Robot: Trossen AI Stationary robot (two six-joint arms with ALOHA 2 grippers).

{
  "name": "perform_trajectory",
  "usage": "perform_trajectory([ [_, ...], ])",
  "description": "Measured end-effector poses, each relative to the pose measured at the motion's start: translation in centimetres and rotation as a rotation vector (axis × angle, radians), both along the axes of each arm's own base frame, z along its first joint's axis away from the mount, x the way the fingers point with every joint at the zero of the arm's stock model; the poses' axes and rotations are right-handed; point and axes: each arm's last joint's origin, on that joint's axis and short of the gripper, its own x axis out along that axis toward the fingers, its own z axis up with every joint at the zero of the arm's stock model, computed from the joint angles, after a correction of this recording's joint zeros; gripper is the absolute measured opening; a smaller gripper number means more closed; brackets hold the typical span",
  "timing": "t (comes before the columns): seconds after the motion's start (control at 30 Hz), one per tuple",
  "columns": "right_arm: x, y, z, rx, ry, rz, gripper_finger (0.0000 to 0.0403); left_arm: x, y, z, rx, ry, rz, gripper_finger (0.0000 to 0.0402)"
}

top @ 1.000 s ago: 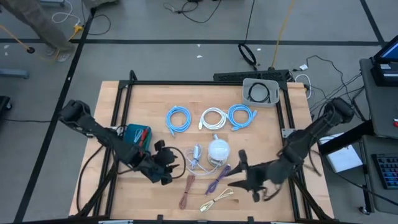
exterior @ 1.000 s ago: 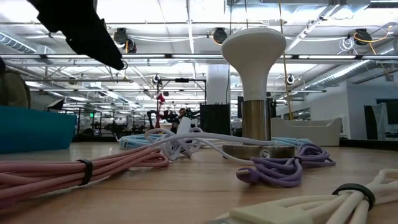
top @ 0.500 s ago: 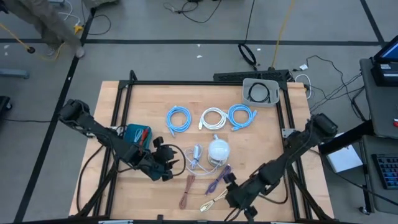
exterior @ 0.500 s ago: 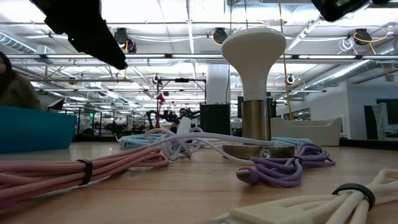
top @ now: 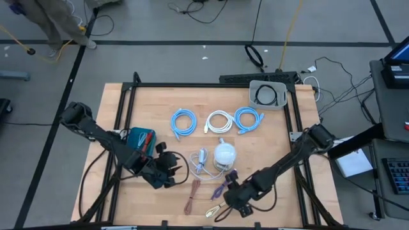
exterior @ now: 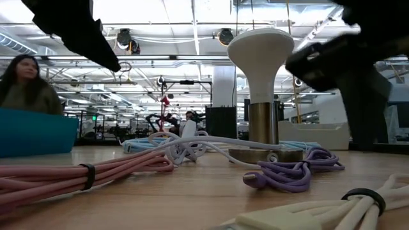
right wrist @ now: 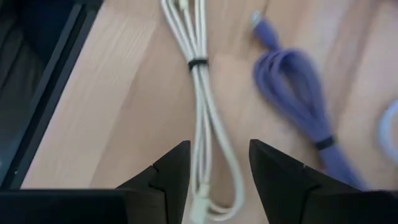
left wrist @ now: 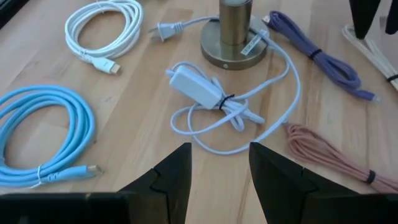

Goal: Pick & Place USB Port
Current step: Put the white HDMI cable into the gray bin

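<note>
Several bundled cables lie flat on the wooden table. A cream cable (top: 223, 206) and a purple cable (top: 223, 184) lie near the near edge, beside a pink cable (top: 192, 195). My right gripper (top: 233, 195) hovers open over the cream cable (right wrist: 199, 93), with the purple cable (right wrist: 298, 99) beside it. In the low view the right gripper (exterior: 348, 57) hangs above the table. My left gripper (top: 167, 167) is open above the table, left of the white lamp (top: 224, 153) and its tied white cord (left wrist: 205, 93).
Two blue coils (top: 183, 121) (top: 248, 119) and a white coil (top: 219, 121) lie farther back. A grey bin (top: 268, 94) with a black cable sits at the far right. A teal box (top: 140, 138) stands by the left arm. A person (exterior: 25, 83) shows beyond the table.
My right gripper has swung toward the table's left and near edge, coming from right of the purple cable to over the cream cable. The cables have stayed where they were.
</note>
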Motion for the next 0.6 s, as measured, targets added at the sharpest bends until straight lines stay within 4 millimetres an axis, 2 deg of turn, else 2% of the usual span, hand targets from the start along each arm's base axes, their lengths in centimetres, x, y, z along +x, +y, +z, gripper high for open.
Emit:
perform_trajectory([
  [0.17, 0.0, 0.2, -1.0, 0.025, 0.050, -0.014, 0.0155, -0.3, 0.0, -0.2, 0.010, 0.016, 0.019, 0.0163],
  [0.37, 0.2, 0.3, -0.7, 0.045, 0.027, -0.035, 0.0155, -0.4, 0.0, -0.1, 0.033, -0.005, 0.043, 0.0163],
  [0.5, 1.1, 0.4, -0.1, 0.039, -0.101, -0.017, 0.0155, 0.0, 0.9, 0.0, 0.070, -0.062, 0.146, 0.0163],
  [0.6, 2.1, -0.1, 1.6, 0.052, -0.248, -0.007, 0.0155, 1.0, 2.8, 0.0, 0.064, -0.054, 0.227, 0.0163],
])
